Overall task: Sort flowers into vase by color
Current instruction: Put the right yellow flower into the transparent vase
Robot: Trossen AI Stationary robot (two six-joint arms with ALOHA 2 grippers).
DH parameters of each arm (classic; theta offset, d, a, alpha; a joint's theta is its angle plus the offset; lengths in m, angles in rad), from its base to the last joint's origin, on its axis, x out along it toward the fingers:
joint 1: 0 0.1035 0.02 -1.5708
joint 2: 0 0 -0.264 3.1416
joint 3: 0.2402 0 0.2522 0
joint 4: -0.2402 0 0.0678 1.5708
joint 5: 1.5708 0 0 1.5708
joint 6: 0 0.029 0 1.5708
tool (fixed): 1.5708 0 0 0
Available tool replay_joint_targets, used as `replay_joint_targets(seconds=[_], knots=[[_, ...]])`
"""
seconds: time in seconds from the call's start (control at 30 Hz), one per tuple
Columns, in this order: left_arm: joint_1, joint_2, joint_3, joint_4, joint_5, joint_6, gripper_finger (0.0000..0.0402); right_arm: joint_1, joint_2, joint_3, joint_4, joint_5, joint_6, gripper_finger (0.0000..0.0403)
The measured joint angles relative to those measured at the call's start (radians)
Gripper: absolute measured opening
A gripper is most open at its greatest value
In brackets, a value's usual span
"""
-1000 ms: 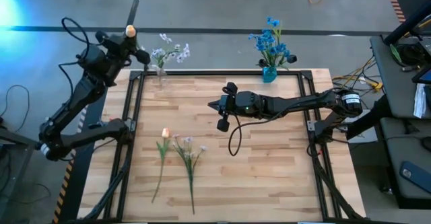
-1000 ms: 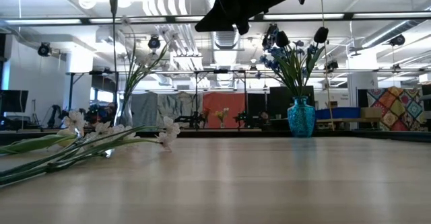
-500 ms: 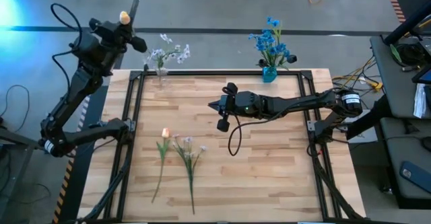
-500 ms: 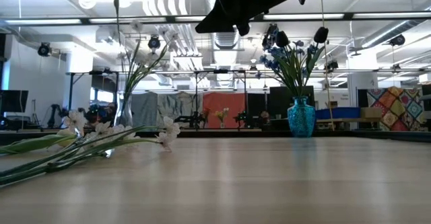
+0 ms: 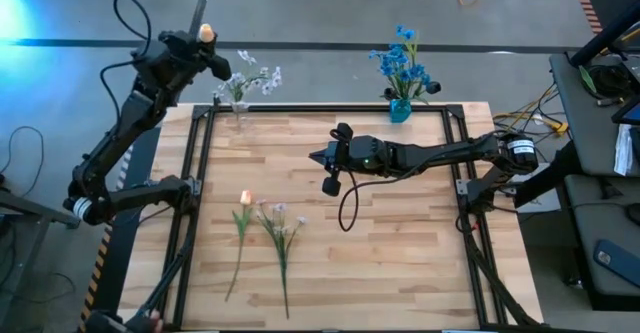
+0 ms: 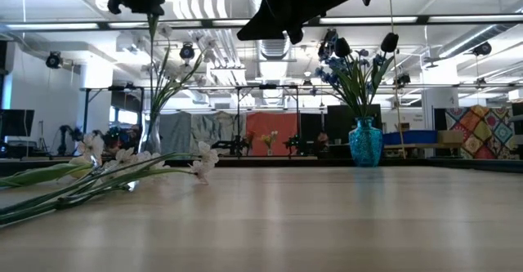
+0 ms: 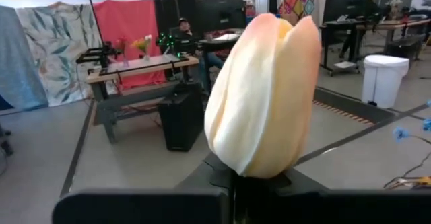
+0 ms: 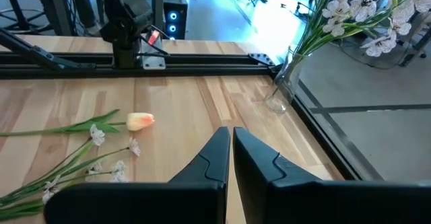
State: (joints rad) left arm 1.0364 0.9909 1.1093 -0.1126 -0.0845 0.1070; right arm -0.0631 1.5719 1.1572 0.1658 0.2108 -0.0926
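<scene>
My left gripper point(image 5: 203, 41) hangs beyond the table's far left corner, shut on a peach tulip. Its bud point(image 7: 262, 96) stands just above the fingers. Close to its right, a clear vase point(image 5: 238, 113) with white-lilac flowers point(image 5: 255, 77) stands on the far left edge. A blue vase point(image 5: 400, 108) with blue flowers point(image 5: 403, 61) stands at the far edge, right of middle. A second peach tulip point(image 5: 246, 199) and a white-lilac stem point(image 5: 280, 223) lie flat on the table at the near left. My right gripper point(image 5: 318, 157) hovers shut over the table's middle, holding nothing. My left gripper pinches the tulip's stem just under the bud point(image 7: 250, 175) between its two shut fingers, which point level. The bud stands upright above the fingers. The stem point(image 6: 152, 28) hangs down below them, clear of the table.
A black metal frame point(image 5: 300, 107) runs along the table's edges. The right arm point(image 5: 430, 155) stretches level from the right edge to the middle. The near right half of the wooden top point(image 5: 400, 263) is bare.
My left gripper has carried the peach tulip first toward the far edge, then toward the table's right, nearer the clear vase, rolling a little. It has stayed shut on the stem. The right arm has kept still.
</scene>
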Motion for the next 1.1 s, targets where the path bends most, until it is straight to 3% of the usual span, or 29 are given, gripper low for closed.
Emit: replay_joint_targets(seconds=[0.63, 1.1], knots=[[0.008, -0.020, -0.168, 0.012, -0.002, 0.004, 0.0004, 0.000, 0.000, 0.000, 0.000, 0.000, 0.007, 0.0013], [0.008, -0.098, -0.170, -0.023, -0.002, 0.023, 0.0132, 0.000, 0.000, 0.000, -0.010, -0.002, 0.017, 0.0013]])
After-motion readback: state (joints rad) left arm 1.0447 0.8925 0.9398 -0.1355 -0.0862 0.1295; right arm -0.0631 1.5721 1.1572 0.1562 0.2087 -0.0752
